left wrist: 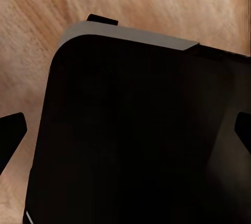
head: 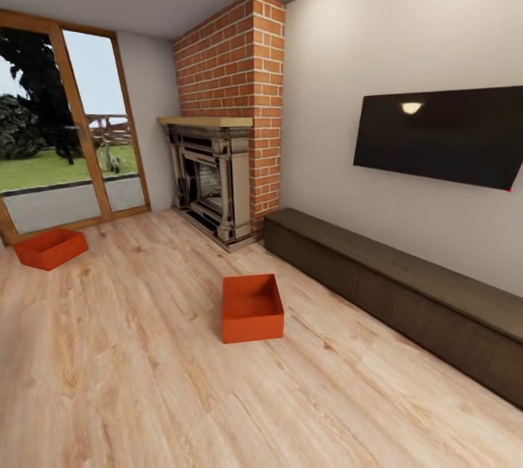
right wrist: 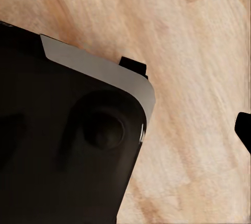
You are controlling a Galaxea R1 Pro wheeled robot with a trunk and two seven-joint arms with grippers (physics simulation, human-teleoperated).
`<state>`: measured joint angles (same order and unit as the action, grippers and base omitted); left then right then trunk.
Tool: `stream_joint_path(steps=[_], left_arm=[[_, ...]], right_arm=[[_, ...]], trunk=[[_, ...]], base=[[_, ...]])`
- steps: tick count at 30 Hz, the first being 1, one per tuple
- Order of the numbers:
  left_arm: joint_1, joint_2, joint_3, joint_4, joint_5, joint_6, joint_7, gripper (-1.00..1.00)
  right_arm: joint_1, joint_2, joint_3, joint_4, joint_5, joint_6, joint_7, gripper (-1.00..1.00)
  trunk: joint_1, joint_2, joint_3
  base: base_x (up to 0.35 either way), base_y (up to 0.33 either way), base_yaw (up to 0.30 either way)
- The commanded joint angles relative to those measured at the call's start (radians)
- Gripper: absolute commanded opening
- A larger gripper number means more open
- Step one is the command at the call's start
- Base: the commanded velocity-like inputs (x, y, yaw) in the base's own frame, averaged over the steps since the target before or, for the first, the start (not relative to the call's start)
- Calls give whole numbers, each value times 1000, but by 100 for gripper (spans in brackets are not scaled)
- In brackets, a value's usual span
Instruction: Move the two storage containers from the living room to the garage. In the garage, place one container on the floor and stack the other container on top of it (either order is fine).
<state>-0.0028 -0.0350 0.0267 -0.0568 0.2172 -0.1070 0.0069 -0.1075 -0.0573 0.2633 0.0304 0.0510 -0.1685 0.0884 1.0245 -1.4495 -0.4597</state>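
I am in the living room, on its light wood-plank floor [head: 145, 381]. Two storage containers, both orange-red and topless, rest on the planks. One container [head: 251, 307] sits in the middle of the room, in front of the fireplace. The other container [head: 51, 248] lies far left by the glass door. In the left wrist view my left gripper [left wrist: 125, 130] is open, its dark fingertips [left wrist: 11, 130] spread wide over my own dark base with nothing between them. My right gripper [right wrist: 125, 130] is open too, one fingertip [right wrist: 243, 127] over the planks. The garage is out of view.
A brick fireplace [head: 218, 177] stands at the back. A long dark low cabinet [head: 407, 301] runs along the right wall under a wall-mounted TV [head: 443, 135]. A tall glass door [head: 65, 134] fills the left wall. My dark base [left wrist: 136, 140] sits below both wrists.
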Motion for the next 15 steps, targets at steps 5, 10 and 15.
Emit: stream_joint_path(steps=[5, 10, 15], left_arm=[[0, 0, 2, 0, 4, -3, 1, 100], [0, 0, 2, 0, 4, -3, 1, 100], [0, 0, 2, 0, 4, -3, 1, 100]], right_arm=[[-1, -2, 0, 3, 6, -7, 2, 100], [-1, -3, 1, 3, 6, -5, 1, 100], [-1, -2, 1, 3, 6, -5, 2, 100]], trunk=[[1, 0, -1], [1, 0, -1], [1, 0, -1]], base=[[308, -94, 3], [304, -94, 0], [301, -94, 0]])
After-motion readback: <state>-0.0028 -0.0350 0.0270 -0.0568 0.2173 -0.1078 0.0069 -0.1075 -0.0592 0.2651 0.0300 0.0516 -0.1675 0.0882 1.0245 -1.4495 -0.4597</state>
